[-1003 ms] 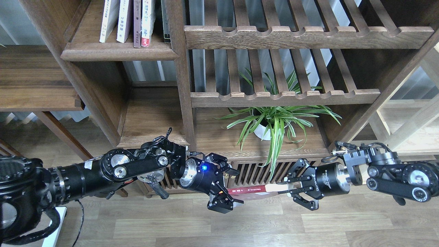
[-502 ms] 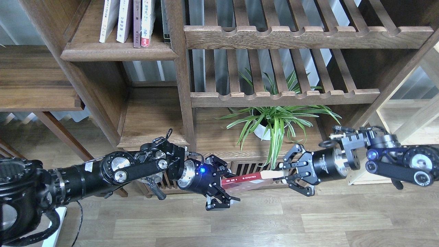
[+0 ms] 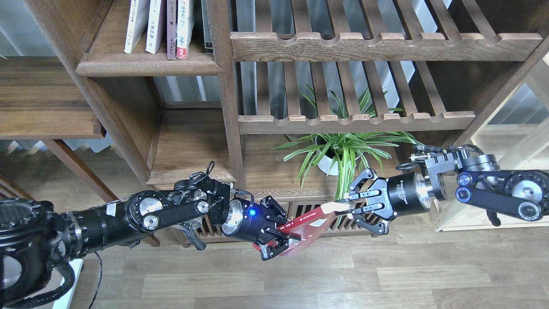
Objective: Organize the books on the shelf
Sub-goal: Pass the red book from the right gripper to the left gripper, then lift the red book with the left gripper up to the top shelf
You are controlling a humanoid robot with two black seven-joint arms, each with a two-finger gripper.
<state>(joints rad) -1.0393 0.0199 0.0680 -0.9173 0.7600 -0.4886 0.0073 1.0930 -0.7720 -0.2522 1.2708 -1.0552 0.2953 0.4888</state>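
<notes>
The red book (image 3: pixel 305 219) with a white title hangs tilted in front of the cabinet, right end higher, above the floor. My left gripper (image 3: pixel 278 239) grips its lower left end, fingers closed around it. My right gripper (image 3: pixel 343 209) pinches its pale upper right end. The lavender-white book is in view on the upper-left shelf. The dark brown shelf (image 3: pixel 150 68) with a thick rounded front lip is at the upper left, far above both grippers, with a few thin upright spines (image 3: pixel 161 25) standing on it.
A potted spider plant (image 3: pixel 343 150) stands on the lower board just behind my right gripper, its leaves hanging near the book. Slatted racks (image 3: pixel 356 122) fill the middle and right. An open compartment (image 3: pixel 188 146) lies below the shelf. Wooden floor (image 3: pixel 343 274) is below.
My right gripper has moved up and left, lifting the book's right end so it now tilts. My left gripper's fingers, spread half a second ago, have closed in on the book's left end.
</notes>
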